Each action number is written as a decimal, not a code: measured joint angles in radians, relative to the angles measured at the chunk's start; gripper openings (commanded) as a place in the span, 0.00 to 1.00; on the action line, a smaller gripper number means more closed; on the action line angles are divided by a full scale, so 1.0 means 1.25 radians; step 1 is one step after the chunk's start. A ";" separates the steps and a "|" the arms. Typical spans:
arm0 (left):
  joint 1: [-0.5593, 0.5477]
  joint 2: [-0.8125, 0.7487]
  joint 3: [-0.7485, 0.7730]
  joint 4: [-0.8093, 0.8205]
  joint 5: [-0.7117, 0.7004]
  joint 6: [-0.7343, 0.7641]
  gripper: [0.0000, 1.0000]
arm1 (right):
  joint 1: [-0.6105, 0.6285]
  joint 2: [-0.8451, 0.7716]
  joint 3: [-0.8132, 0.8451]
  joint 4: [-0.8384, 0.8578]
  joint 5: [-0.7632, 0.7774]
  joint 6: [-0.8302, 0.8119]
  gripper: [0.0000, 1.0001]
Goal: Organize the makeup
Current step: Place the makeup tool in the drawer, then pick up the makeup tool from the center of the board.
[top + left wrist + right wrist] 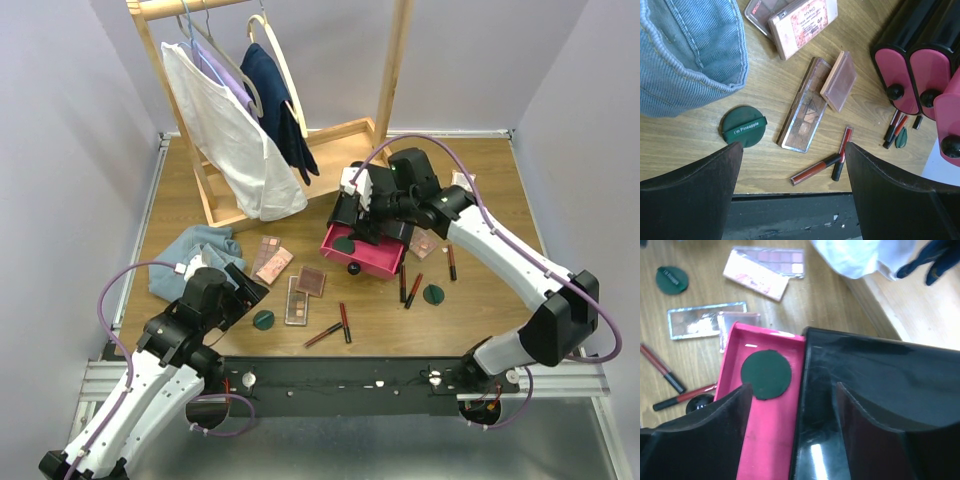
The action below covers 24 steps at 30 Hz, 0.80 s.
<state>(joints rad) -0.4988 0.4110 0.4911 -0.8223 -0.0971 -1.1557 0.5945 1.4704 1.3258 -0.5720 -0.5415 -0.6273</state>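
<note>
So, your right gripper (792, 387) is moving over the black box (880, 375), jaws spreading wide with nothing pinched between them. One pink drawer (767, 440) is pulled out toward the near edge, and a round dark green compact (766, 374) lies flat in it, the only thing I can see in there. The other two drawers (897, 70) look pushed in, so you can't tell what's inside them. Your left gripper (794, 160) hangs low over the near side of the wooden table (690, 135), jaws wide open and also holding nothing. Everything else is loose on the wood. A second green compact (743, 129), the one that says "I'm Pineapple", sits just beside the blue cloth (690, 50). Right of it there's a long eyeshadow palette (802, 110) with a small square case (840, 80) overlapping its far end, and two more palettes (802, 22) lie stacked beyond that. Two lip tubes (842, 145) lie near the table's front edge, dark ends touching, to the right of the left gripper. Over on the right side of the box you've got a third green compact (433, 293) with a pair of lip tubes (408, 285) just beside it, and one more tube (451, 262) a bit further out, next to the right arm.
</note>
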 measured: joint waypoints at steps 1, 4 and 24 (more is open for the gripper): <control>0.000 0.000 0.000 -0.003 0.003 -0.002 0.92 | 0.000 0.000 0.005 0.002 0.008 0.008 0.80; 0.000 0.001 0.000 -0.017 0.012 -0.009 0.92 | 0.000 -0.007 0.028 0.017 0.035 0.043 0.83; 0.000 0.016 0.023 -0.095 0.058 0.042 0.92 | -0.312 -0.294 -0.061 0.142 0.312 0.422 0.81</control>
<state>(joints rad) -0.4988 0.4309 0.5198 -0.9409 -0.0242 -1.1027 0.2043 1.1023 1.2499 -0.3950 -0.1516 -0.1001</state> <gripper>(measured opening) 0.922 0.831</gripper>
